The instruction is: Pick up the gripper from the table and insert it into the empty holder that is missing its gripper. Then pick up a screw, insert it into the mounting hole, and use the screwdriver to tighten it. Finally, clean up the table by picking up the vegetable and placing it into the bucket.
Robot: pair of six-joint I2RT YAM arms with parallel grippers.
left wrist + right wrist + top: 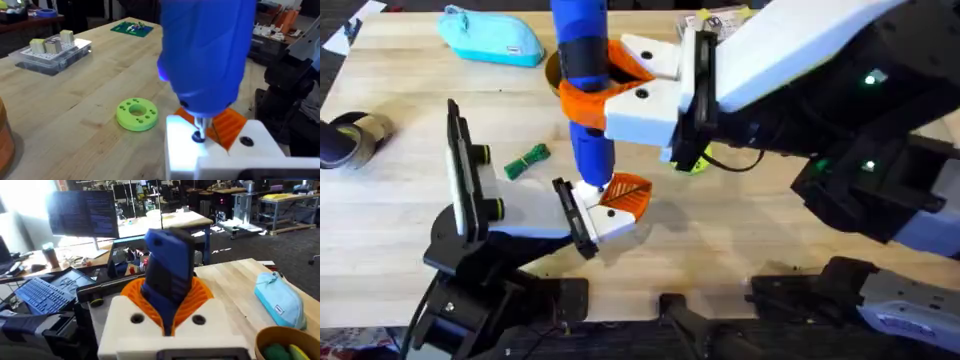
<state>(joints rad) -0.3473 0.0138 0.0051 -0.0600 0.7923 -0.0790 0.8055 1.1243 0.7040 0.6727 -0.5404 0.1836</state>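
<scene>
- The right claw (605, 85) is clenched around the screwdriver (582, 60), held upright with its tip on the holder (595, 218).
- The gripper (628, 195) sits in that holder, mid-worktop (400, 230).
- Left claw: closed.
- The bucket (287, 342), at the far side, seems to hold something green.

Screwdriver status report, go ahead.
Right end effector shut on screwdriver, upright, tip on holder screw. Small gripper seated in holder. Vegetable on table, clear of the work.

Blue, black-banded screwdriver (582, 70); orange ribbed gripper (628, 195); white holder (602, 222); lime-green disc (136, 114).
</scene>
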